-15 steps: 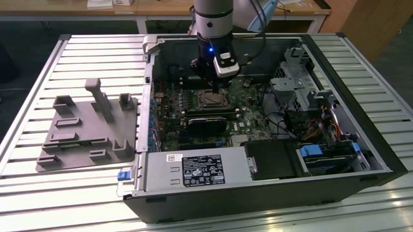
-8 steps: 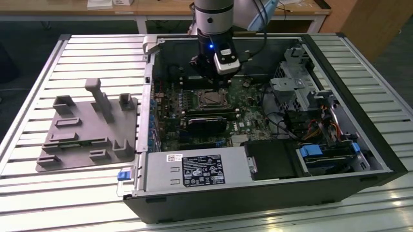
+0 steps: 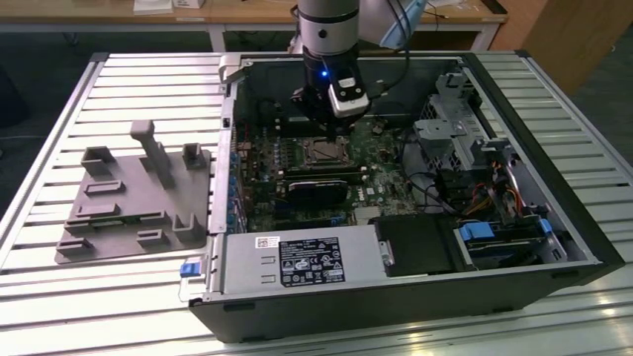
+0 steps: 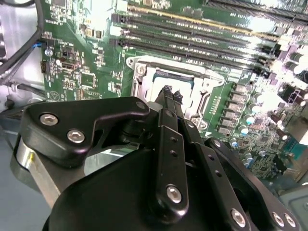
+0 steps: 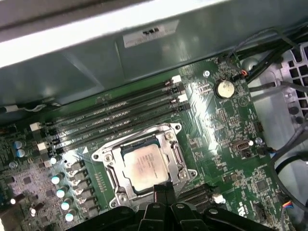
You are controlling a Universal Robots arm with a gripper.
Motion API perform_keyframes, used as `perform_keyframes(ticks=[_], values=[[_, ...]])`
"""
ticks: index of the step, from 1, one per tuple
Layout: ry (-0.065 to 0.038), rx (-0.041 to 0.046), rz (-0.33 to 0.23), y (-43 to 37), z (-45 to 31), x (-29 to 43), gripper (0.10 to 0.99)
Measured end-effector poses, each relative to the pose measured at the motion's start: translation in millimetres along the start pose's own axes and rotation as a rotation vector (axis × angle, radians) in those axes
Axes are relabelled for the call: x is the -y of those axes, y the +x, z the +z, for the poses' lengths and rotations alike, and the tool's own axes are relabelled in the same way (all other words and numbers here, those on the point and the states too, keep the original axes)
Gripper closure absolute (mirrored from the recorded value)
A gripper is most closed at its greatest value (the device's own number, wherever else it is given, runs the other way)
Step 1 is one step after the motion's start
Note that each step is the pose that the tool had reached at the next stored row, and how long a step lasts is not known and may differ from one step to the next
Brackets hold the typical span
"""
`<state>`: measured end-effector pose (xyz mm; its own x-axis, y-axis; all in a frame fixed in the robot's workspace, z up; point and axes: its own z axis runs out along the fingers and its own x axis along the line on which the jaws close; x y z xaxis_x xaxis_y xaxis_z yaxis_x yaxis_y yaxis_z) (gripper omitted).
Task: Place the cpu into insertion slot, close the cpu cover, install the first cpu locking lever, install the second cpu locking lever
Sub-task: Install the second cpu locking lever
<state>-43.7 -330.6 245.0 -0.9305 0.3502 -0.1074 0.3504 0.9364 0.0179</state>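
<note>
- The gripper (image 4: 169, 94) hangs just above the insertion slot (image 5: 144, 166), inside the open computer case (image 3: 554, 282); in the second wrist view its black fingers (image 4: 166, 96) come together at their tips and clasp nothing.
- Straight below those tips, the cpu (image 5: 143, 165) lies flat in the insertion slot, its dull silver face turned up. In the exterior view the same socket (image 3: 324, 152) sits just under the gripper (image 3: 331, 122).
- Around the cpu, the cpu cover (image 5: 173, 156) lies flat on the socket, its silvery frame ringing the chip so that the face shows through the window. Whether the locking levers are latched cannot be told.
- Just beyond the socket, four long memory slots (image 5: 115, 118) run side by side across the green motherboard (image 5: 226, 139).
- Farther off on the board, a round coin battery (image 5: 224, 88) sits near the case wall.
- Well away from the gripper, outside the case toward the exterior view's left, a grey fixture tray (image 3: 133, 196) rests on the slatted counter (image 3: 59, 297).
</note>
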Motion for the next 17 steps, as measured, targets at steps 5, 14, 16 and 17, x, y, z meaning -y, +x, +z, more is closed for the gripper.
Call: perform_keyframes(ticks=[5,14,16,17], values=[[0.001,0.0005,0.0,-2.3,0.1,6.0,0.98],[0.007,0.0027,-0.001,-6.8,0.4,18.2,0.98],[0.008,0.003,-0.001,-7.9,0.4,21.2,0.98],[0.008,0.003,-0.001,-8.4,0.5,22.5,0.98]])
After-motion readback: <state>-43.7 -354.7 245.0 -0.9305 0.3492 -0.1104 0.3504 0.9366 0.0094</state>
